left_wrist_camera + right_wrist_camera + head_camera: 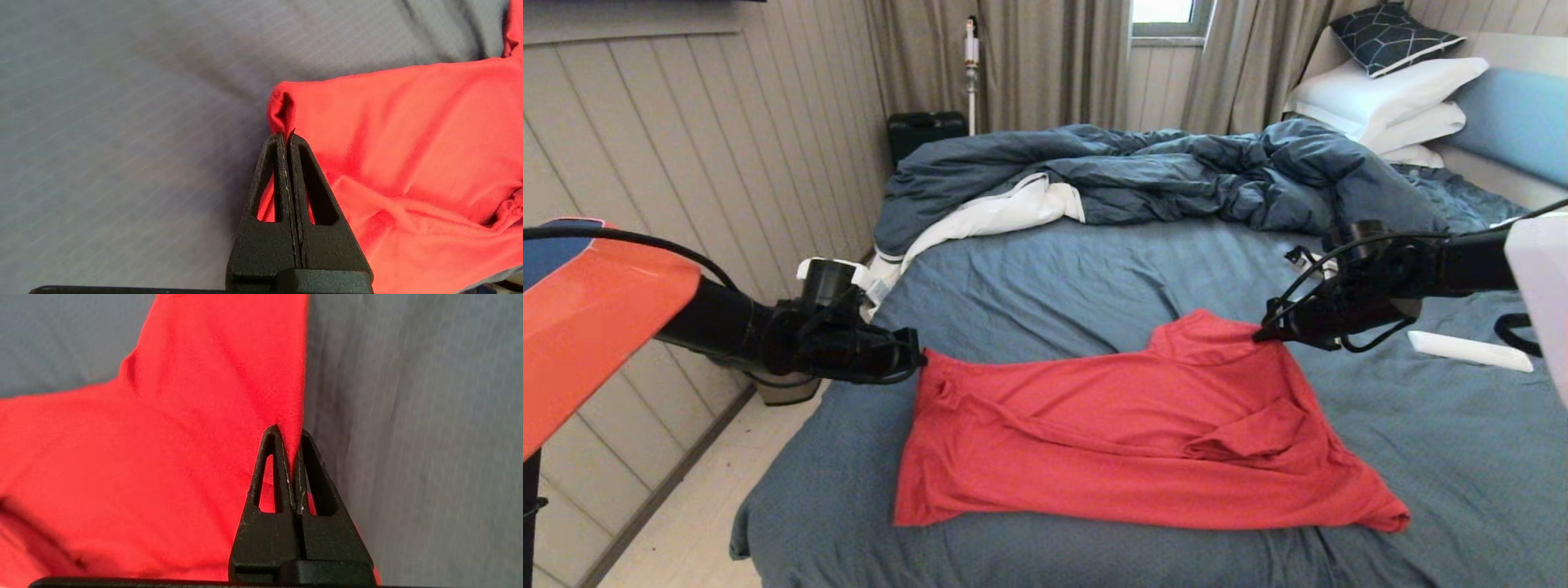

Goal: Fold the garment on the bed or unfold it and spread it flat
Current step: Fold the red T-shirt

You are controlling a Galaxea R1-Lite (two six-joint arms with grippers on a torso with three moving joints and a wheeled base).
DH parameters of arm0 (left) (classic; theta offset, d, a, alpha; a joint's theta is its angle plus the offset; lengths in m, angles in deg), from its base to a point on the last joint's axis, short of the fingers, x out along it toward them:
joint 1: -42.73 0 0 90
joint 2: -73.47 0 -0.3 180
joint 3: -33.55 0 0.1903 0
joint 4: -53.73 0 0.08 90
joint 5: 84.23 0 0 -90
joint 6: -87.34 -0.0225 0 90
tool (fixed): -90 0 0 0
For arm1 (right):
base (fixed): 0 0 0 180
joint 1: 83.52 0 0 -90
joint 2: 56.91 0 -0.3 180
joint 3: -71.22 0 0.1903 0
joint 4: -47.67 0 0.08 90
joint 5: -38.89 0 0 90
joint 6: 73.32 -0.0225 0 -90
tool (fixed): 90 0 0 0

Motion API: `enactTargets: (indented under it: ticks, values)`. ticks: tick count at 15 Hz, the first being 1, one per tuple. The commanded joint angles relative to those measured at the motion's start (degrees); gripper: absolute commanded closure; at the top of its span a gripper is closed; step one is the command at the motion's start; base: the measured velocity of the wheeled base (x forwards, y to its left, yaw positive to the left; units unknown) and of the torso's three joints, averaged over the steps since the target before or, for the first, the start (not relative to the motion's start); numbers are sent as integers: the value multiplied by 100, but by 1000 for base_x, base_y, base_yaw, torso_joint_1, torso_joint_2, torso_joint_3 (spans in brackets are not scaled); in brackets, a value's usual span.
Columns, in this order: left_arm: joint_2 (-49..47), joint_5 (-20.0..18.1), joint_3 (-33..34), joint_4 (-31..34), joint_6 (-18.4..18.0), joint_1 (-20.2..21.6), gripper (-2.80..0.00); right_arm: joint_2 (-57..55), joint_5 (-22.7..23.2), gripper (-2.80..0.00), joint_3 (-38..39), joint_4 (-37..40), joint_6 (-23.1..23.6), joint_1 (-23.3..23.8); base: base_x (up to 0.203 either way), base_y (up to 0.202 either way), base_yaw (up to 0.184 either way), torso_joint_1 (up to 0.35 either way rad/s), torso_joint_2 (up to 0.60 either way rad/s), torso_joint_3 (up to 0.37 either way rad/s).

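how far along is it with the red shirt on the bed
Done: the garment lies mostly spread on the bed. In hand: the left gripper and right gripper each pinch a far corner. Left: a sleeve lies folded over the body, and creases need smoothing.

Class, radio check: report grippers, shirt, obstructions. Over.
Left gripper and right gripper each shut on red T-shirt, far edge. Shirt rumpled on bed. White remote nearby, clear.
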Motion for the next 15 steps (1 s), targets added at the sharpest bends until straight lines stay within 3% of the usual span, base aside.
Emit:
enactTargets:
  ticks: [1, 10, 15]
  values:
    - [273, -6, 327, -108, 9, 27, 0, 376, 17, 0, 368, -110, -3, 13, 0, 0, 0, 0, 0, 0]
    - [925, -5, 1461, -672, -20, 39, 0, 1753, 86, 0, 2617, -1527, 222, 356, 0, 0, 0, 0, 0, 0]
    - [1206, -5, 2041, -1036, -38, 116, 0, 2122, 332, 0, 3494, -1877, 328, 593, 0, 0, 0, 0, 0, 0]
